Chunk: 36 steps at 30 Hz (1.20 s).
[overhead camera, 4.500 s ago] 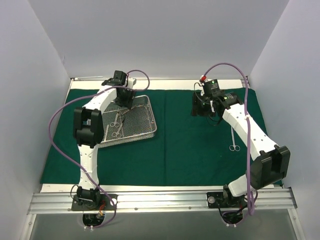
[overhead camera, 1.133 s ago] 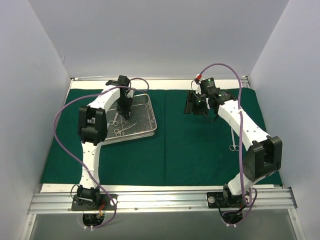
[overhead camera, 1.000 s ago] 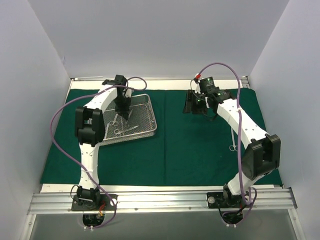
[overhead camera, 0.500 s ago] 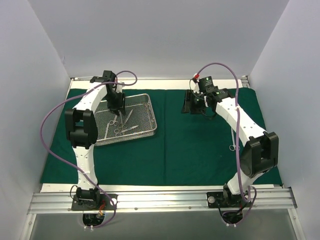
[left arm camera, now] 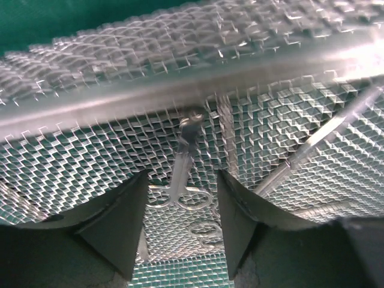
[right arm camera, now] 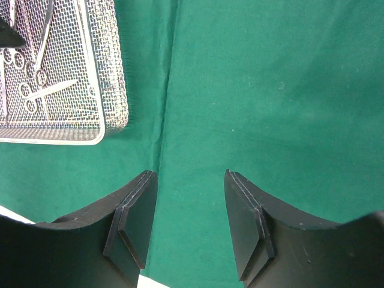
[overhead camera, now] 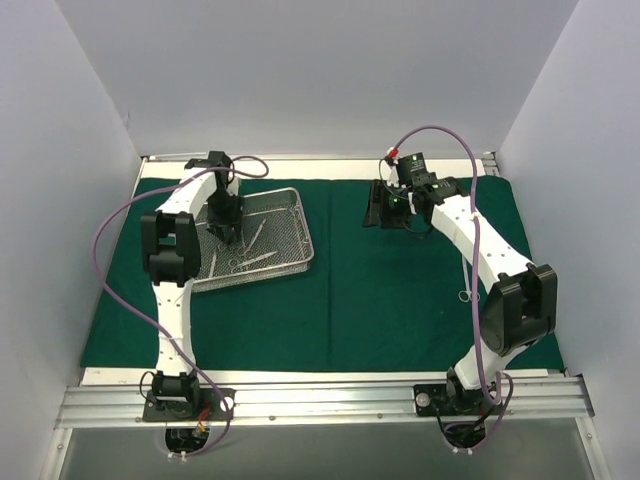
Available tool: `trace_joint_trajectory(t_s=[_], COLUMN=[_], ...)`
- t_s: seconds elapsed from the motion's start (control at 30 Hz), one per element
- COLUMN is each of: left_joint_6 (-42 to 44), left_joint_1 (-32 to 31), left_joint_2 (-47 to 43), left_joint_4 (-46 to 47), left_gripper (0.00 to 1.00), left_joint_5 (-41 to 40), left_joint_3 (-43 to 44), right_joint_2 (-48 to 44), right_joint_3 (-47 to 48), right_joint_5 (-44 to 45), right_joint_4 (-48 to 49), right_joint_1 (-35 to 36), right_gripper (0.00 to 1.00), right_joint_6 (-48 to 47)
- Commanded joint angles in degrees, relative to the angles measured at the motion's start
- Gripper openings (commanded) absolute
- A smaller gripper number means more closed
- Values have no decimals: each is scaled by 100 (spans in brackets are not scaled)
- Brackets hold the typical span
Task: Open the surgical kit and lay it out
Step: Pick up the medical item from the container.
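The dark green cloth wrap (overhead camera: 380, 290) lies spread flat over the table. The silver wire-mesh tray (overhead camera: 306, 240) sits on its far left part. It holds several steel ring-handled instruments (overhead camera: 250, 258). My left gripper (overhead camera: 222, 230) is open and low inside the tray. In the left wrist view its jaws (left arm camera: 181, 180) stand either side of one instrument (left arm camera: 183, 162), apart from it, under the tray rim (left arm camera: 180, 90). My right gripper (overhead camera: 374, 212) is open and empty above bare cloth (right arm camera: 252, 90). One instrument's ring (overhead camera: 464, 294) shows on the cloth beside the right arm.
White walls close in the left, right and back. The tray's corner (right arm camera: 108, 78) shows at the upper left of the right wrist view. A fold line (right arm camera: 165, 120) runs down the cloth. A metal rail (overhead camera: 320, 400) runs along the near edge.
My left gripper has moved left inside the tray, towards its far left part, and stayed open. My right gripper has shifted slightly left and stayed open and empty.
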Motion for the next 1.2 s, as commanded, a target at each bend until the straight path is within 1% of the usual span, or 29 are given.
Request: trace_joint_trajectory(t_s=[0.0,0.1,0.13,0.2,0.23,0.33,0.37,0.47,0.63,0.73,0.8,0.9,0.97,1.0,1.03,1.07,1.1,1.13,1.17], left_joint_6=[57,48,48,4,4,13,13,31,-75,-189,-268,-390,-435,-566,-654,-872,-1014,-1172,-1539], left_joint_1=[26,18,17,26,26,35,44,70,158,158,167,167,158,158,141,132,114,88,9], left_joint_2=[342,536,545,510,501,361,282,-166,-1035,-1335,-1450,-1766,-2038,-2300,-2442,-2583,-2706,-2977,-3127], left_joint_4=[-221,-301,-292,-231,-213,-73,-46,33,139,104,51,156,296,558,778,1207,1394,1630,2181], left_gripper=[57,46,37,28,18,4,2,2,2,2,2,2,2,2,2,2,2,2,2], left_joint_5=[-184,-184,-184,-184,-184,-184,-184,-45,675,983,1090,1467,2028,2283,2973,3328,3618,3882,4390], left_joint_3=[331,173,94,-212,-284,-513,-539,-531,-425,-443,-539,-855,-1066,-1363,-1557,-1750,-2100,-2278,-2471], right_joint_2=[90,99,99,90,99,108,117,143,292,424,512,591,661,679,679,679,670,679,688], right_joint_3=[159,167,185,194,194,185,168,185,334,475,545,694,844,879,853,783,696,617,450], right_joint_5=[-34,10,36,98,124,186,195,195,54,-95,-191,-534,-1112,-1393,-2049,-2368,-2650,-2888,-3299], right_joint_4=[-84,-92,-101,-119,-119,-119,-101,-49,13,31,83,267,442,574,1037,1363,1749,2510,2953], right_joint_1=[31,31,31,57,66,110,119,215,268,303,321,374,374,374,374,374,374,383,426], right_gripper=[48,48,48,48,48,48,48,48,48,47,47,46,47,47,49,51,52,57,60], right_joint_6=[33,25,25,7,-2,7,7,16,51,69,86,77,60,86,182,331,785,1050,1331])
